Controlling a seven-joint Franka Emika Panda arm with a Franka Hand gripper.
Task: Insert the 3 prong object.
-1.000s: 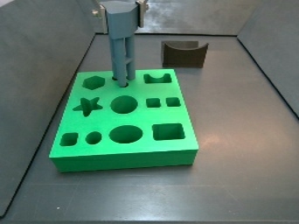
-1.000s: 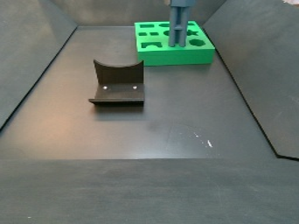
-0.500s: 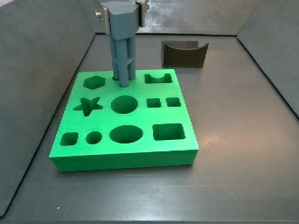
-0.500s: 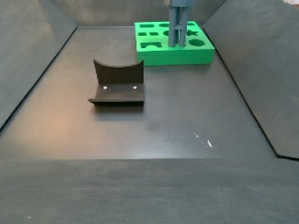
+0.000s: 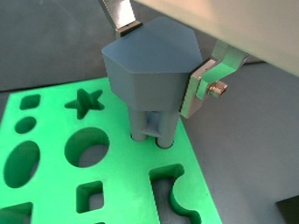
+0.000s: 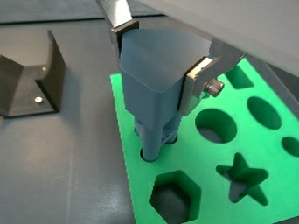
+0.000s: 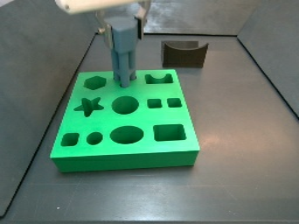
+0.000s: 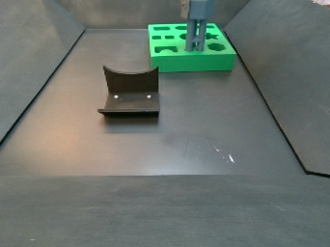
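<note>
In a wrist view, the gripper [image 5: 163,54] has its silver plate fingers [image 5: 211,80] pinching the tall blue-grey plastic three-prong piece [image 5: 149,74] by its blocky head, held upright so the prongs point straight down. Directly beneath, the prongs meet the bright green foam block with shaped cut-outs [image 5: 52,179], apparently dipping into their holes.

Another wrist view: same clamp, gripper [image 6: 158,52] on the three-prong piece [image 6: 155,87], prong tips at the green block [image 6: 222,179] near its edge, a hexagon hole just beside. Off to the side stands the dark fixture [image 6: 26,80].

Side view now: the three-prong piece [image 7: 121,59] is a slim column below the gripper [image 7: 122,24], upright over the green block [image 7: 122,140].

The opposite side: gripper [image 8: 196,8] far back, fixture [image 8: 129,93] well apart.
</note>
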